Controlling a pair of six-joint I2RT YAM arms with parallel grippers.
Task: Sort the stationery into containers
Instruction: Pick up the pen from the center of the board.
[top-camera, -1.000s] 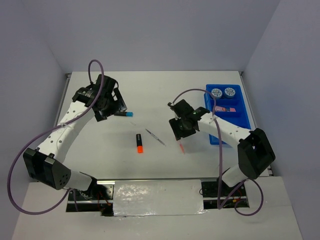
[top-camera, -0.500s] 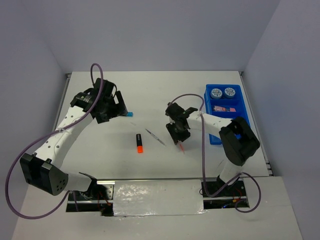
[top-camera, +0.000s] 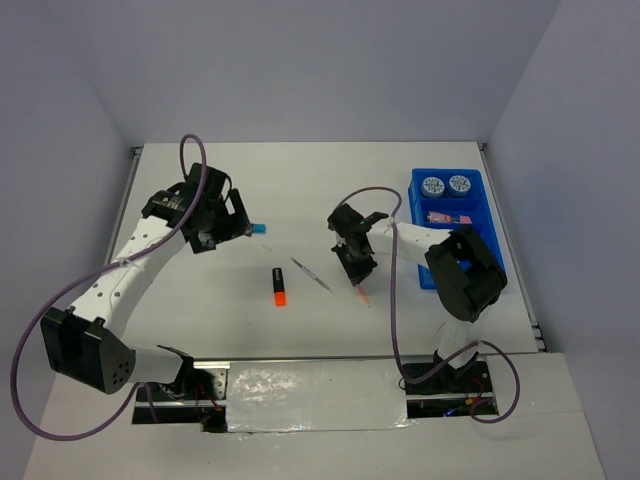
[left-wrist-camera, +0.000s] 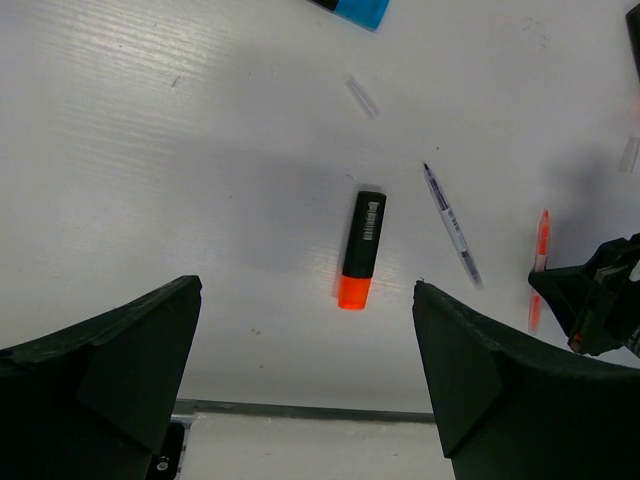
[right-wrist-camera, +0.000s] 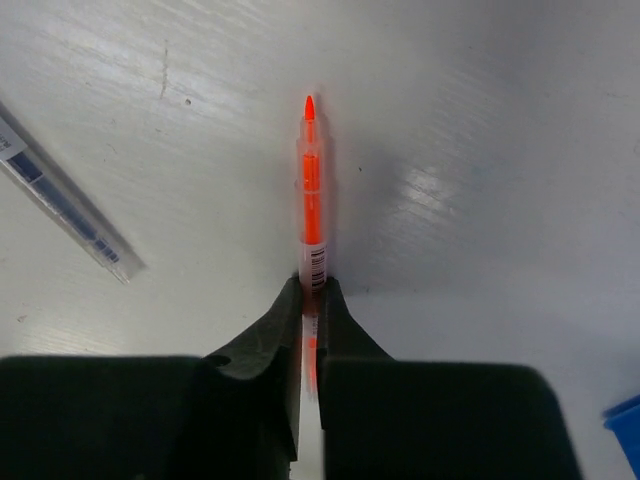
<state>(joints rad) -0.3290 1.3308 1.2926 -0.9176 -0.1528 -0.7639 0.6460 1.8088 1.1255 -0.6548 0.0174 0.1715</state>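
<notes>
My right gripper (right-wrist-camera: 311, 292) is shut at the tail of a thin pink-orange pen (right-wrist-camera: 310, 190), which lies on the white table pointing away from the jaws. From above, that gripper (top-camera: 357, 274) sits mid-table with the pen (top-camera: 362, 294) poking out toward the near edge. A thin grey pen (top-camera: 311, 274) and a black marker with an orange end (top-camera: 279, 285) lie just to its left. My left gripper (left-wrist-camera: 305, 400) hangs open above the table with the orange-ended marker (left-wrist-camera: 362, 245) below it. A blue-ended marker (top-camera: 257, 229) lies beside the left wrist.
The blue tray (top-camera: 494, 238) stands at the right edge, holding two round patterned discs (top-camera: 433, 185) (top-camera: 459, 184) and a pink case (top-camera: 448, 217). One tray corner (right-wrist-camera: 625, 430) shows in the right wrist view. The grey pen (right-wrist-camera: 65, 205) lies left of the pink-orange pen.
My right gripper has moved left and down over the pink-orange pen and closed. The left arm has shifted slightly and stays open.
</notes>
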